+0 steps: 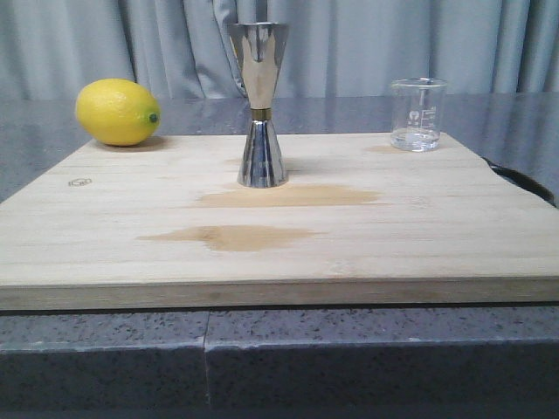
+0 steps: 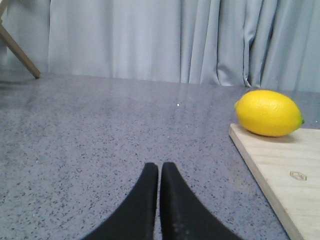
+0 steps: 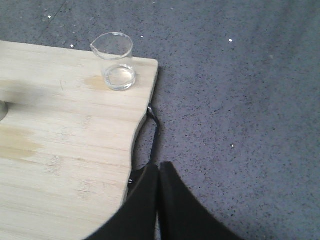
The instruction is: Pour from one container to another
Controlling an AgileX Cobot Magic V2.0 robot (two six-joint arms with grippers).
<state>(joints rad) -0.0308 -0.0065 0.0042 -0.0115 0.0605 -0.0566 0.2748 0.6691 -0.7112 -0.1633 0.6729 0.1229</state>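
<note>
On the wooden board [image 1: 279, 253], jigger [image 1: 259, 105] upright mid-board and beaker [image 1: 418, 114] at its far right corner, both our end effectors [image 2: 159, 172] [image 3: 159, 172] clenched empty; any pour needs a steady tilt.

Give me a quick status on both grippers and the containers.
Left gripper shut, right gripper shut, both empty. Jigger and beaker upright on board, apart. Lemon off left.

Metal, glass, wood and stone surfaces

Mirror-polished metal jigger [image 1: 258, 105]; clear smooth glass beaker [image 1: 418, 114]; matt pale wooden board [image 1: 349, 253] with darker stains; waxy, dimpled lemon [image 1: 117, 112]; speckled grey stone-look counter [image 2: 100, 140]; matt black tools.
</note>
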